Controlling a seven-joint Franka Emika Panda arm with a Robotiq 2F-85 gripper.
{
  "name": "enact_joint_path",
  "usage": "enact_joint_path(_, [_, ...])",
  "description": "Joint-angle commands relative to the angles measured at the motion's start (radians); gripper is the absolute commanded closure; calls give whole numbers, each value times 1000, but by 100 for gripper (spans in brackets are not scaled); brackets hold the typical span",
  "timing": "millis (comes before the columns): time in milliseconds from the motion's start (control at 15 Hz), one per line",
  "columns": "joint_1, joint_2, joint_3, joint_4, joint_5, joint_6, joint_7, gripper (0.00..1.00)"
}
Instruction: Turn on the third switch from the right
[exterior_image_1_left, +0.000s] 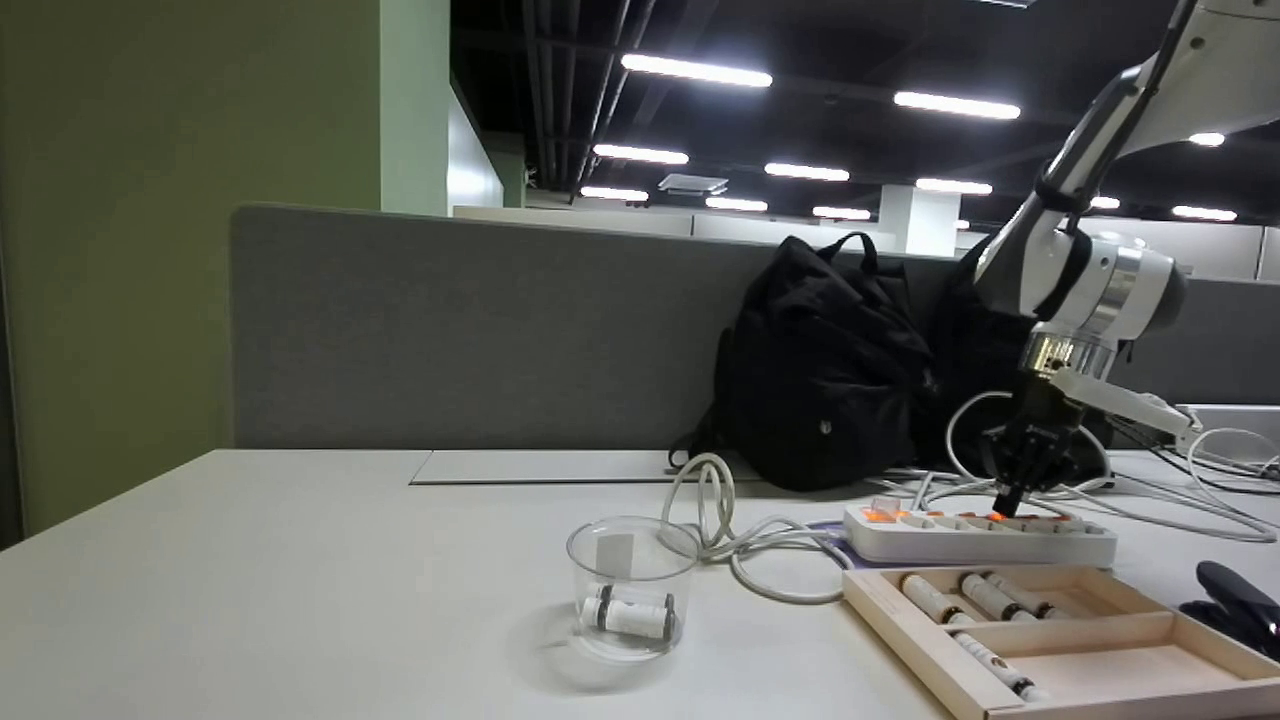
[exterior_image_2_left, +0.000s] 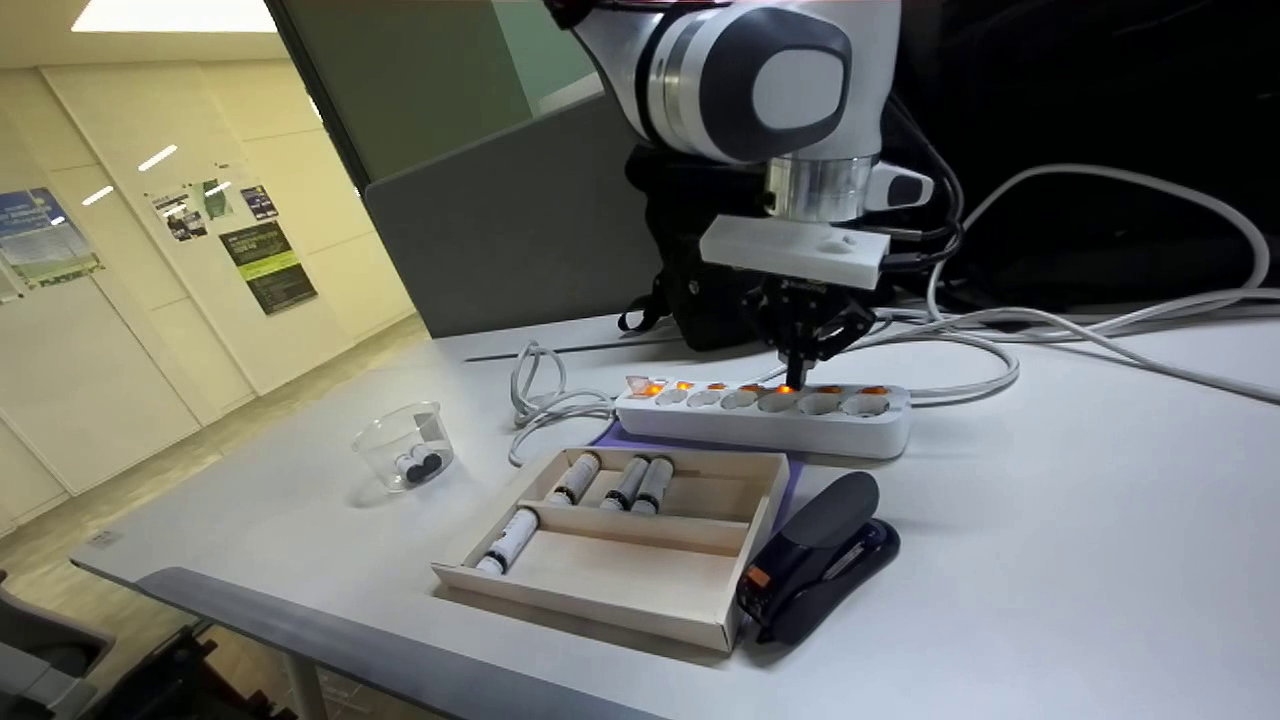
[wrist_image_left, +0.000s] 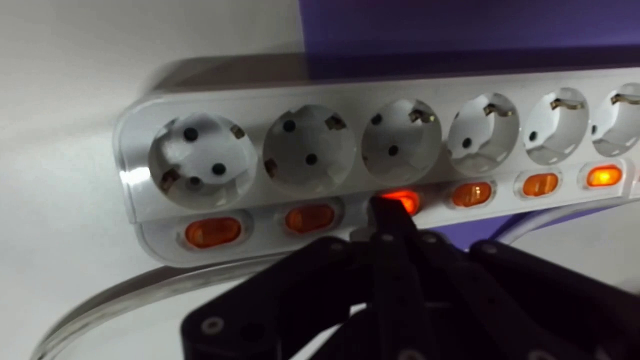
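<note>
The long white power strip (exterior_image_1_left: 980, 546) lies on the table and shows in both exterior views (exterior_image_2_left: 760, 431). Its row of reddish rocker switches shows in the wrist view. The third switch from the right (exterior_image_2_left: 785, 389) glows red-orange; in the wrist view (wrist_image_left: 411, 202) it is third from the left, partly hidden by my fingertip. My gripper (exterior_image_2_left: 795, 380) points down with its fingers together and nothing between them. Its tips (wrist_image_left: 392, 204) are at this switch, seemingly touching it. The two neighbouring switches (wrist_image_left: 310, 218) (wrist_image_left: 471, 194) look unlit.
A lit switch (wrist_image_left: 604, 175) sits farther along the strip. A wooden tray (exterior_image_2_left: 640, 533) with several small cylinders lies in front of the strip, a black stapler (exterior_image_2_left: 820, 560) beside it. A clear cup (exterior_image_1_left: 590, 575), looped white cables (exterior_image_1_left: 790, 596) and a black backpack (exterior_image_1_left: 830, 380) are around.
</note>
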Motion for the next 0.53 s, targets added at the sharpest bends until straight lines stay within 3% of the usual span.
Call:
enact_joint_path(0, [-21,-29,27,45,37,-62,-34,100])
enact_joint_path(200, [23,-120,9,37,-9,-76,-25,100])
enact_joint_path(267, [39,-154,1,38,-26,-114,-15,74])
enact_joint_path(333, [58,-183,-10,43,-50,-153,-7,73])
enact_joint_path(467, [82,-245,-17,57,-73,-251,-15,60])
